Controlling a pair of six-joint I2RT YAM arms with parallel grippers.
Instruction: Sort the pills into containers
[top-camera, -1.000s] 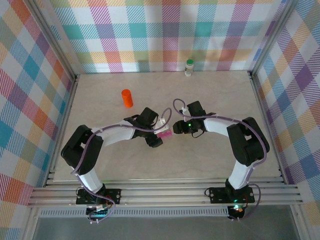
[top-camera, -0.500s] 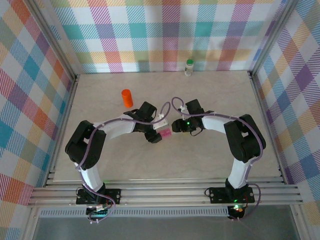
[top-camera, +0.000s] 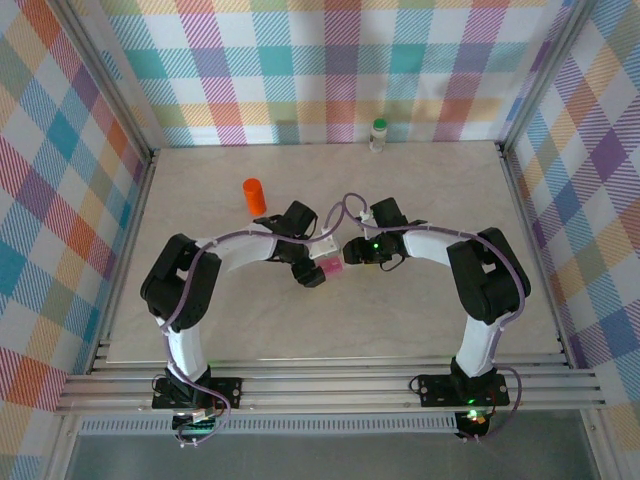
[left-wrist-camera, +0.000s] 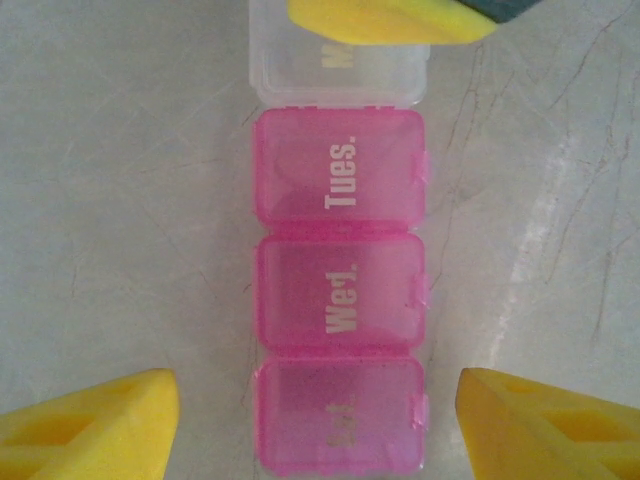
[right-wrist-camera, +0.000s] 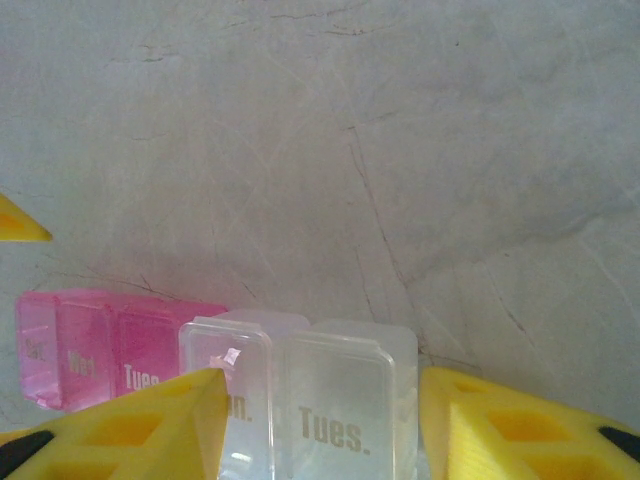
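Note:
A strip of pill-box compartments lies mid-table, part pink (left-wrist-camera: 338, 320) and part clear (right-wrist-camera: 335, 400). In the top view the pink end (top-camera: 328, 267) shows between the two grippers. My left gripper (left-wrist-camera: 320, 425) is open, its yellow fingers well clear on both sides of the strip's last pink compartment. My right gripper (right-wrist-camera: 322, 385) is part open around the clear end, at the "Tues." compartment. One of its fingers (left-wrist-camera: 380, 22) shows at the top of the left wrist view. The orange vial (top-camera: 254, 195) and the green-capped white bottle (top-camera: 379, 134) stand apart. The pills are out of view.
Both arms reach inward and meet at the table's middle (top-camera: 335, 262). Checked walls close in the back and both sides. The orange vial stands just behind the left forearm. The white bottle is at the back wall.
The left arm has shifted slightly, its gripper staying over the pink end. The strip stayed about where it was. The right gripper barely moved.

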